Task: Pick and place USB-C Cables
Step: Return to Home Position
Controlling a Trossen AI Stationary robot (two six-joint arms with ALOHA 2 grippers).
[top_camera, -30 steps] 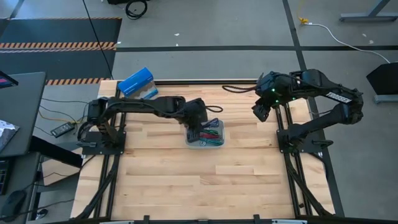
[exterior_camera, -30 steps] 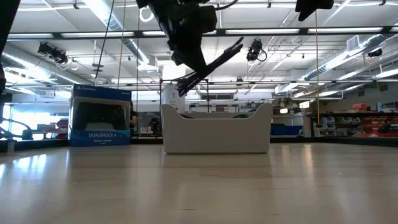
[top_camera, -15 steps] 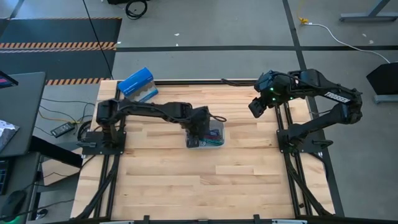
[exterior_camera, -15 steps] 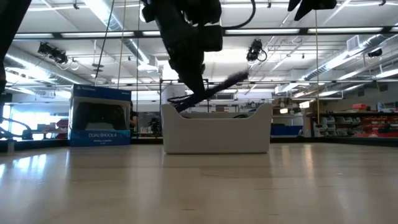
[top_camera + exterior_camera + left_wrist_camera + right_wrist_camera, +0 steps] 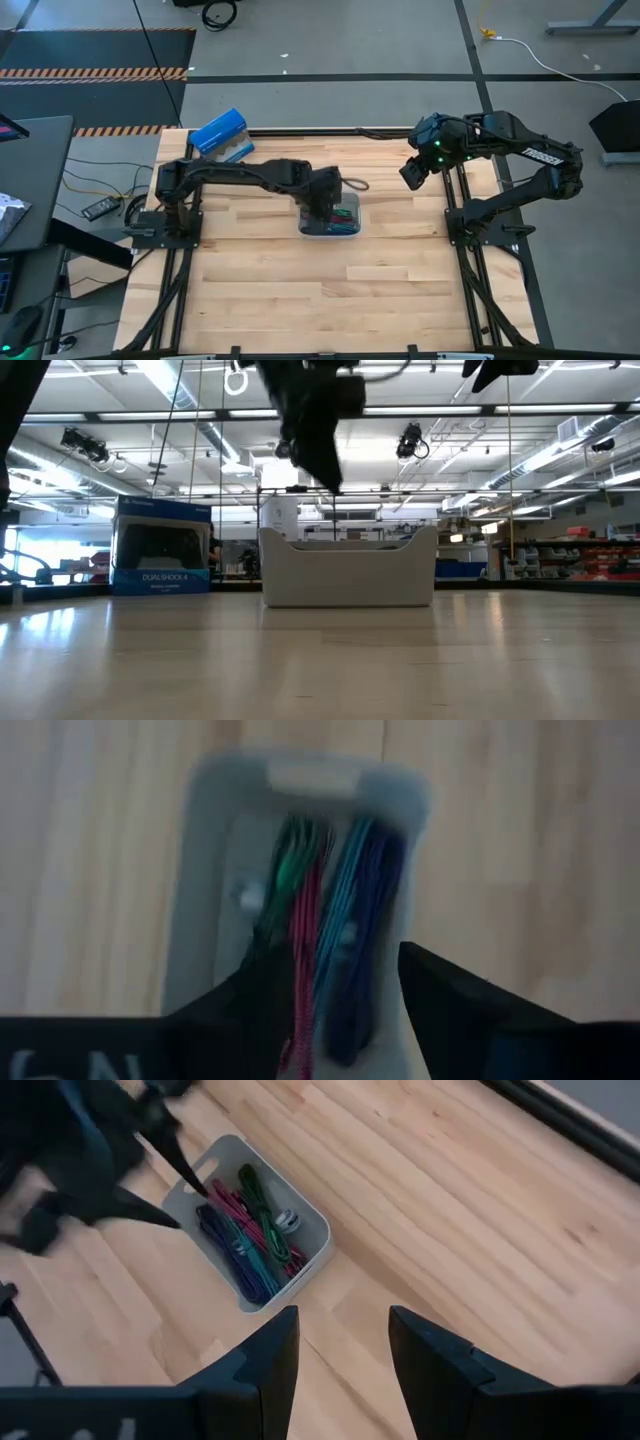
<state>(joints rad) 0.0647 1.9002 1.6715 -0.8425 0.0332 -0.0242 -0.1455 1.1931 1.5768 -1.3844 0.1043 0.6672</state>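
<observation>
Jaws: left pair spread with nothing between them; right pair spread too, also empty.

Far left, back edge of the table [image 5: 300, 290]: blue box [image 5: 218, 133], well apart from the work. It should not trouble your retreat, but keep the elbow off it.

Left gripper [image 5: 335, 995] hangs directly over the tray [image 5: 352, 228], fingers pointing down at the bundles. The low view puts its tips above the tray's rim, though they are blurred there, so don't trust that margin.

- Go straight up first. No sideways travel until the fingers are plainly higher than the wall.
- Then fold back toward the left base in one slow arc.
- Leave the jaws parted; closing here risks catching a loop.

Centre: the USB-C Cables [image 5: 245, 1230] lie inside the tray, side by side along its length. Green, pink, teal and purple-blue are plain to see. A pale bundle sits near the green one, colour uncertain. None lies on the bare wood, as far as the high view tells. Judgement: the placing looks done, and only the retreat is left.

Watch for a strand lifting with the fingers; stop if the tray shifts.

Right: right gripper [image 5: 340, 1342] is raised near its own base, well apart from the tray. It has little to do.
</observation>
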